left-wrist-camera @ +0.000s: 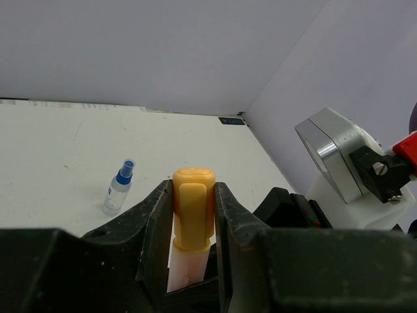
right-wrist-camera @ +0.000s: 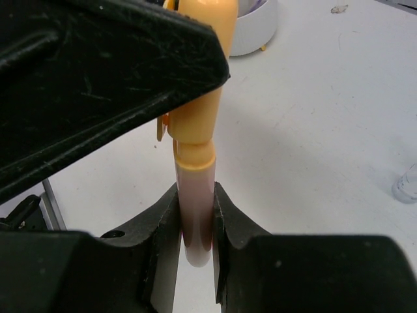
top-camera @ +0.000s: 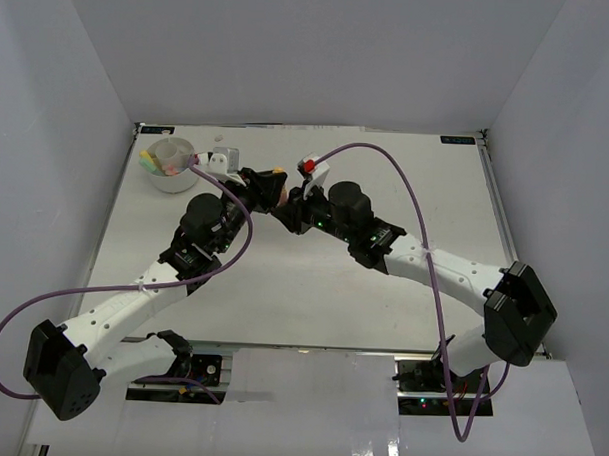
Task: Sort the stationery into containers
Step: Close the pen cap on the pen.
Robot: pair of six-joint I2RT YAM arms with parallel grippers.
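Observation:
A marker with a yellow-orange cap and pale pink-white barrel (left-wrist-camera: 193,208) is held between both grippers above the table. My left gripper (left-wrist-camera: 193,189) is shut on its cap. My right gripper (right-wrist-camera: 195,199) is shut on its barrel (right-wrist-camera: 195,222). In the top view the two grippers meet at mid-table, left (top-camera: 264,187) and right (top-camera: 288,205), with the cap's tip (top-camera: 278,172) showing. The white round tub (top-camera: 176,184) stands far left with several coloured items inside. A blue-capped clear bottle (left-wrist-camera: 118,189) stands on the table beyond the left gripper.
The tub also shows at the top of the right wrist view (right-wrist-camera: 257,36). The bottle's edge shows at that view's right side (right-wrist-camera: 407,186). The left gripper's black body (right-wrist-camera: 111,72) fills that view's upper left. White walls enclose the table.

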